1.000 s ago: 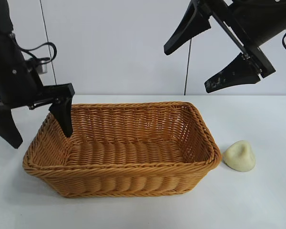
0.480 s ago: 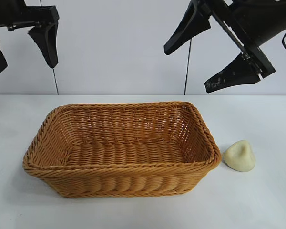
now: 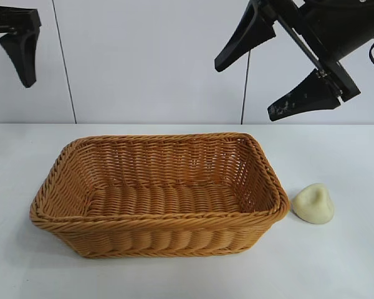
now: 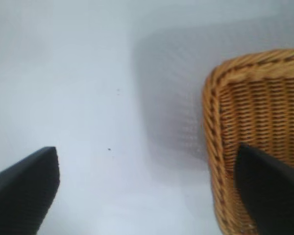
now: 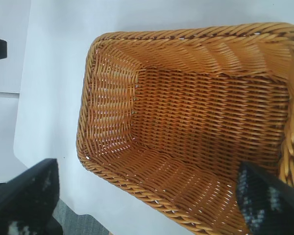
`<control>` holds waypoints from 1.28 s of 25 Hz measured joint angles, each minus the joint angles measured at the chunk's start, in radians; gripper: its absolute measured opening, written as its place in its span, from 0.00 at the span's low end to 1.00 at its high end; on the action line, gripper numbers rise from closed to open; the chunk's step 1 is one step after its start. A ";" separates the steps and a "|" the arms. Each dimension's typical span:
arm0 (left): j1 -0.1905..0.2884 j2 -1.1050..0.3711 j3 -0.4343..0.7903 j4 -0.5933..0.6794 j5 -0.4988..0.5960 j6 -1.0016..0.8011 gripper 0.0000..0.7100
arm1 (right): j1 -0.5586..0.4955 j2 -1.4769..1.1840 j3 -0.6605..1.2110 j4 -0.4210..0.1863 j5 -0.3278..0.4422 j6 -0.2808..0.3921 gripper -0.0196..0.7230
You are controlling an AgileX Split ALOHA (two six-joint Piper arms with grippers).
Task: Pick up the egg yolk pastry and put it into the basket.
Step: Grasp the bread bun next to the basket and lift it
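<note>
The egg yolk pastry [image 3: 313, 204], a small pale cream-yellow lump with a pinched top, lies on the white table just right of the basket [image 3: 156, 223]. The basket is a large orange-brown wicker one at the table's middle, and it holds nothing. My right gripper [image 3: 262, 78] hangs open and empty high above the basket's right end and the pastry. My left gripper is raised at the top left; one finger [image 3: 22, 47] shows there. The left wrist view shows its fingers wide apart and a corner of the basket [image 4: 220, 98]. The right wrist view looks down into the basket [image 5: 112, 44].
The white table [image 3: 343, 268] has bare surface in front of and to the right of the pastry. A white panelled wall stands behind. In the right wrist view the table's edge and grey floor [image 5: 81, 225] show.
My left gripper has risen from beside the basket's left end to the top left corner of the exterior view. The right gripper, basket and pastry have not moved.
</note>
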 joint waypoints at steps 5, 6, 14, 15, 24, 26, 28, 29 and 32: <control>0.000 -0.074 0.065 -0.002 0.000 0.000 0.98 | 0.000 0.000 0.000 0.000 0.000 0.000 0.97; 0.000 -0.098 0.090 -0.002 0.000 0.002 0.98 | 0.000 0.000 0.000 0.000 0.000 0.000 0.97; 0.000 -0.428 0.424 -0.002 0.001 0.029 0.98 | 0.000 0.000 0.000 0.000 0.000 0.000 0.97; 0.000 -0.481 0.462 -0.002 0.002 0.030 0.98 | 0.000 0.000 0.000 0.000 0.000 0.000 0.97; 0.000 -0.932 0.846 -0.003 0.005 0.030 0.98 | 0.000 0.000 0.000 0.000 0.000 0.000 0.97; 0.000 -1.042 0.919 -0.003 0.005 0.030 0.98 | 0.000 0.000 0.000 0.000 0.000 0.000 0.97; 0.000 -1.144 0.987 -0.003 -0.002 0.030 0.98 | 0.000 0.000 0.000 0.000 0.000 0.000 0.97; 0.000 -1.198 1.016 -0.003 -0.014 0.030 0.98 | 0.000 0.000 0.000 0.000 0.000 0.000 0.97; 0.000 -1.339 1.078 -0.004 -0.049 0.030 0.98 | 0.000 0.000 0.000 0.000 0.000 0.000 0.97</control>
